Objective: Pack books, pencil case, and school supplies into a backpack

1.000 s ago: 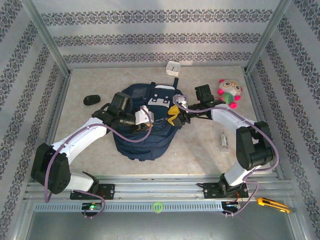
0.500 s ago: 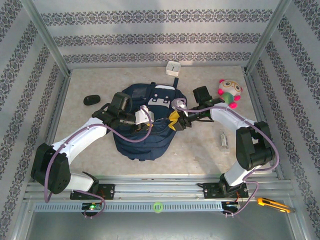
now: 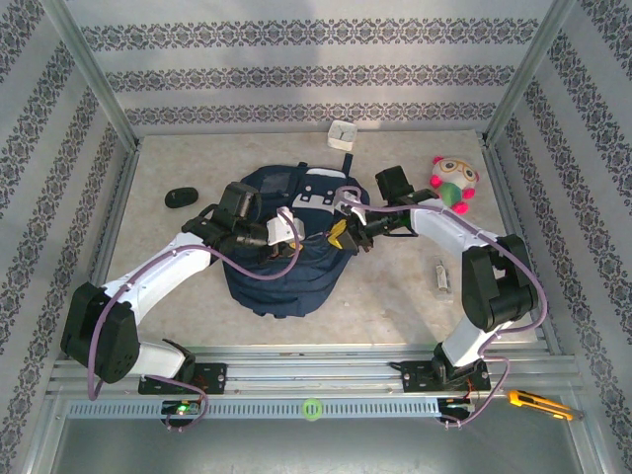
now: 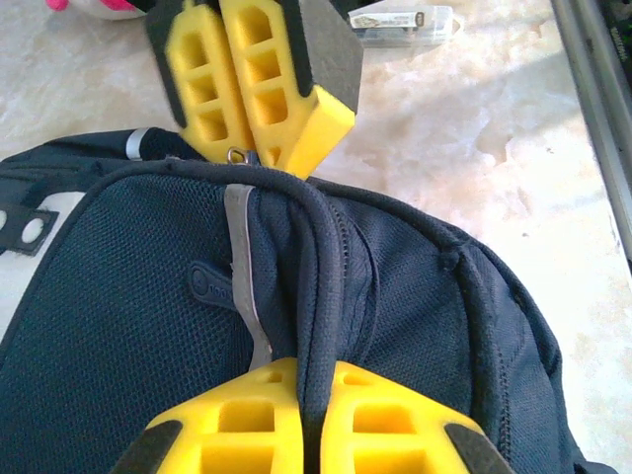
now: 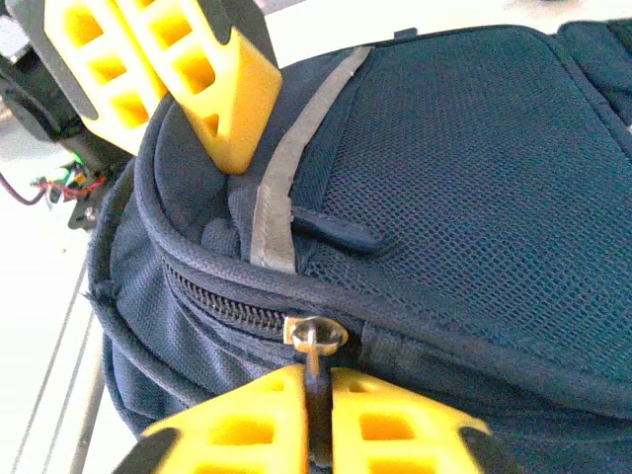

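Observation:
The navy backpack (image 3: 284,267) lies flat mid-table with its top toward the back wall. My left gripper (image 3: 299,237) is shut on a piped fabric seam (image 4: 318,296) of the backpack (image 4: 128,296), which runs between its yellow fingers (image 4: 237,425). Facing it from the right, my right gripper (image 3: 339,235) is shut on the metal zipper pull (image 5: 316,341) at the end of the zip (image 5: 222,301). The right gripper (image 4: 278,158) also shows in the left wrist view, and the left gripper (image 5: 232,153) in the right wrist view. A pale boxy pencil case (image 3: 342,133) stands by the back wall. The books are out of view.
A pink-and-green plush toy (image 3: 452,183) sits at the back right. A black oval object (image 3: 180,197) lies at the left. A small clear item (image 3: 440,276) (image 4: 400,25) rests right of the backpack. A yellow utility knife (image 3: 538,403) lies on the front rail.
My right gripper has slid left onto the backpack's edge and closed on the zipper pull. The left arm has held still, gripping the fabric throughout.

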